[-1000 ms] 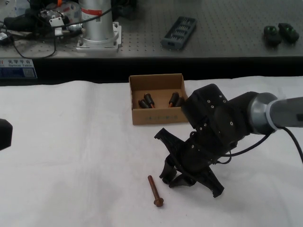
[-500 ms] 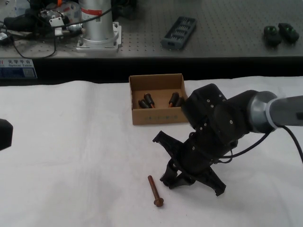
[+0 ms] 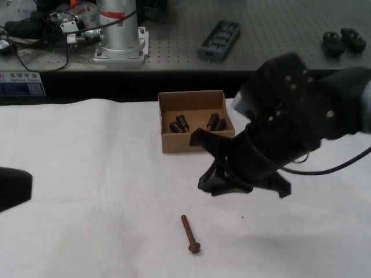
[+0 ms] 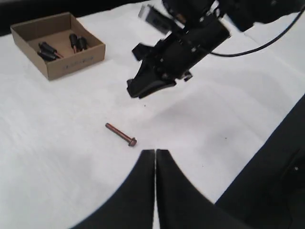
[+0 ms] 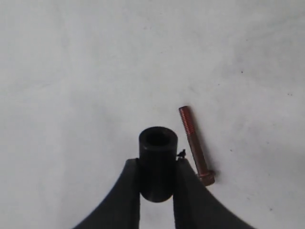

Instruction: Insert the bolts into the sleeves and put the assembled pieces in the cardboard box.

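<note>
So, right arm (image 3: 301,116) first: its jaws are clamped on a black sleeve (image 5: 158,143), one finger on each side. The hollow end pokes out past the tips, and you can look straight into the bore from the right wrist view. In the high view those jaws hang above the white cloth (image 3: 87,174) on the table, between the cardboard box (image 3: 191,142) and the bolt (image 3: 189,233), touching neither.

The bolt is coppery and lies flat on the cloth by itself, head end towards the near edge of the table and shank pointing back towards the box. From the right wrist view it sits just beside the sleeve, but down on the cloth, not in it.

Left jaws are closed, the two fingers pressed together with nothing between them. They sit high over the cloth, and the bolt (image 4: 120,134) lies far below their tips, apart from them.

The box (image 4: 71,64) is open-topped, at the far side of the cloth. Inside it are a few assembled pieces (image 3: 179,123), dark sleeves with bolts in them, lying in two small clusters. I can't get an exact count.

Behind the cloth there's a perforated metal surface with a silver post (image 3: 119,29) and a black ridged block (image 3: 219,39).
</note>
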